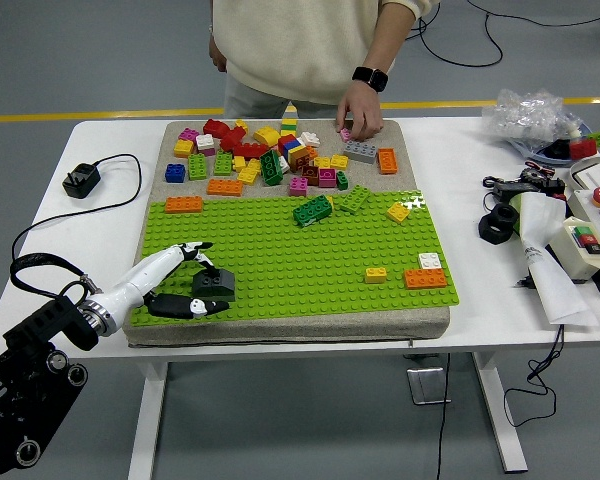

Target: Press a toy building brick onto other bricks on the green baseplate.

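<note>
Your left hand (180, 285) at the green baseplate (300, 255) near-left corner on the bench (110, 225), fingers (195, 247) curled loosely around the dark green brick (214, 284), touching it, person's hand (360, 112) on a pink brick (345, 133), no legible writing.
</note>
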